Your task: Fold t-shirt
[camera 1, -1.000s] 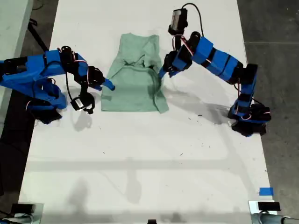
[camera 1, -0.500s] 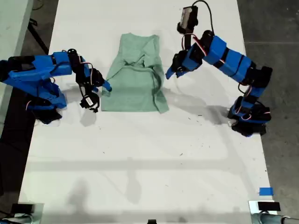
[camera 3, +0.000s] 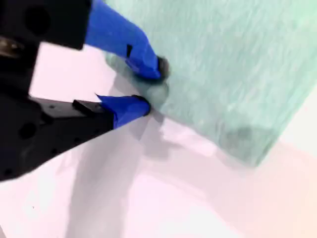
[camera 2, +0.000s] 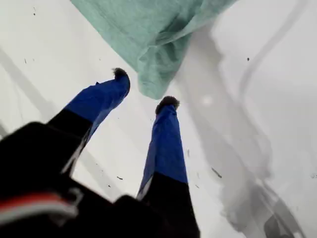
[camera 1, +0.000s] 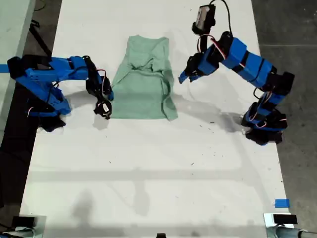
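My first pincer (camera 2: 143,89) has lifted away from the pale mint-green cloth t-shirt (camera 1: 143,82), spread and empty. My second pincer (camera 3: 148,87) has closed in, spread astride its edge. The shirt lies part-folded on the white surface (camera 1: 148,163).

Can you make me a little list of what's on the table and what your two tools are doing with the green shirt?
shirt: pale green t-shirt, sides folded in, lying on the table
table: white table
first tool: my first tool, open, raised beside the shirt's edge on the exterior view's right, not touching it
second tool: my second tool, open, low at the shirt's edge on the exterior view's left
fold: not finished yet
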You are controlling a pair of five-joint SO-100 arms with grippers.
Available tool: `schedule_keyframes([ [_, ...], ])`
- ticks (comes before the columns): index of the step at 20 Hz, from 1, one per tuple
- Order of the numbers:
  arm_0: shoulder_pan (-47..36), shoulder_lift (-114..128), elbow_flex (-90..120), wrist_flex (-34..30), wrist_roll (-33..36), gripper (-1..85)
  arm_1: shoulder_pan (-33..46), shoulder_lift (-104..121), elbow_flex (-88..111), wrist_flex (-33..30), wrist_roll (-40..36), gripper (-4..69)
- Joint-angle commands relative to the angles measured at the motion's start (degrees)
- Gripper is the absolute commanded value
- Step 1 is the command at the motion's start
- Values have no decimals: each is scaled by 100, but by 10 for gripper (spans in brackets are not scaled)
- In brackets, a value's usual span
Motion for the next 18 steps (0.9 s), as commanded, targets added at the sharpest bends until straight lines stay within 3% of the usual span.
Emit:
schedule_keyframes([
  [1,9,9,-185,53,70,1,-70,439,0,44,0,165],
  [9,-272,1283,-861,1890,158,0,-35,439,123,0,18,165],
  [18,1011,-457,-3735,1793,-202,0,-35,457,211,18,105,165],
])
